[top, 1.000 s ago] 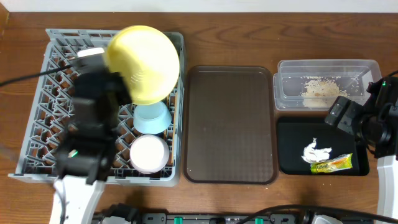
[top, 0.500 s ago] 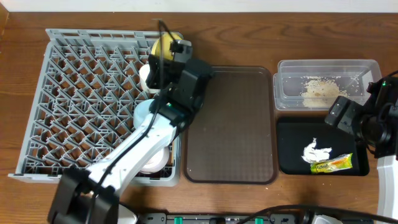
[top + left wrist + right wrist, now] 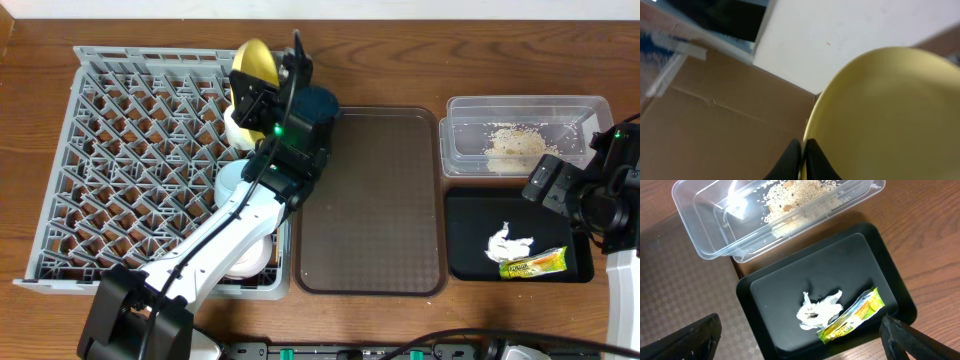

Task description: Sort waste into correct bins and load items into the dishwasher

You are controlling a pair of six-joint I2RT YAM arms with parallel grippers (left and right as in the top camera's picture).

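The yellow plate (image 3: pixel 254 62) stands on edge over the back right corner of the grey dishwasher rack (image 3: pixel 130 170). My left gripper (image 3: pixel 265 92) is shut on its rim. In the left wrist view the two black fingers (image 3: pixel 792 160) pinch the plate (image 3: pixel 880 115) edge, gripper (image 3: pixel 803 150). A light blue bowl (image 3: pixel 228 182) and a white bowl (image 3: pixel 252 258) sit in the rack, partly under the arm. My right gripper (image 3: pixel 800 347) hangs open above the black tray (image 3: pixel 785 300), which holds the tissue (image 3: pixel 817 311) and the wrapper (image 3: pixel 852 317). Food scraps (image 3: pixel 795 205) lie in the clear tub (image 3: pixel 705 210).
A brown serving tray (image 3: pixel 370 200) lies between the rack and the bins. The clear tub (image 3: pixel 470 130) sits behind the black tray (image 3: pixel 465 250) at the right. A small white cup (image 3: pixel 233 128) stands in the rack beside the left arm.
The left arm has swung from the rack's left side to its back right corner, carrying the plate down and turning it edge-on. The right arm has not moved.
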